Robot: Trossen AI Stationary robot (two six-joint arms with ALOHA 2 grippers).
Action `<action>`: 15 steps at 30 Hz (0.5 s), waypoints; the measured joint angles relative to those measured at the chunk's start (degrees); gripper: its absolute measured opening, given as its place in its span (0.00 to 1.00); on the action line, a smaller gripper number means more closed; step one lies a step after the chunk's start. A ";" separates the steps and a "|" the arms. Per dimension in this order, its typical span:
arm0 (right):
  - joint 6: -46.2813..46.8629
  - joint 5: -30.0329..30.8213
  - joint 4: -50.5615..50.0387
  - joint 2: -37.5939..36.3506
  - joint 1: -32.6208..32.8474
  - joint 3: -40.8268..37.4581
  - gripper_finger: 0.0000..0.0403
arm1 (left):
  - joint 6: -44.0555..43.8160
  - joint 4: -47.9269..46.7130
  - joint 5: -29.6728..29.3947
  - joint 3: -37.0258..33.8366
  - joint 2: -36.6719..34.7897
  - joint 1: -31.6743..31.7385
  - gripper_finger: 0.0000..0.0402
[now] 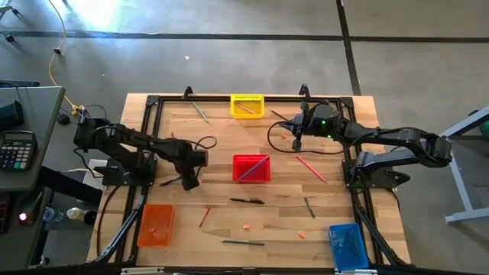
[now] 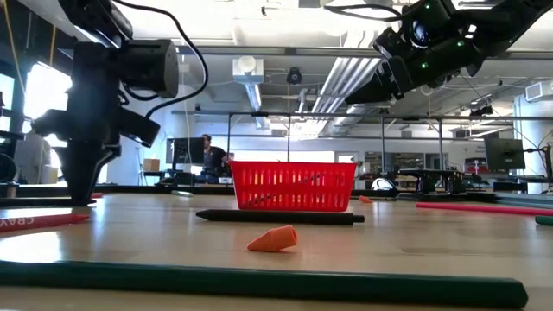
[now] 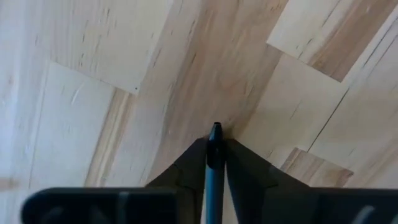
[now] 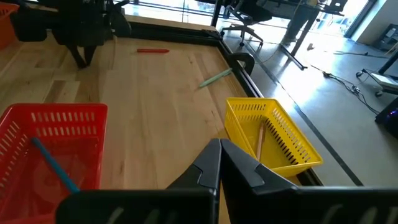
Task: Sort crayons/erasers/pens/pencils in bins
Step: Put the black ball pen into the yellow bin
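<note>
The left gripper (image 3: 214,158) stood point-down on the table (image 1: 221,221), left of the red bin (image 1: 251,168), its jaws clenched on a black pen (image 3: 215,146) lying between the fingertips. For a clean step, the lift should probably go straight up with the grip held firm, since so slim a stick could pivot or slip. Which bin takes pens could not be told. The right gripper (image 4: 219,163) hung above the far side near the yellow bin (image 4: 273,134), jaws pressed together on nothing. One red crayon (image 2: 34,220) showed the letters "CRAY"; nothing else was legible.
</note>
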 joint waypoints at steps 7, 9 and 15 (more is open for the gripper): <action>0.00 0.02 -0.02 0.00 0.00 0.00 0.00 | 2.57 -1.16 -1.43 1.53 -0.58 0.53 0.03; 0.00 0.04 -0.01 0.00 0.00 0.00 0.00 | 2.70 -1.58 -3.22 2.77 -0.96 1.24 0.03; 0.00 0.04 -0.04 0.00 0.00 0.00 0.00 | 7.44 -3.84 -7.85 8.10 -1.95 3.18 0.03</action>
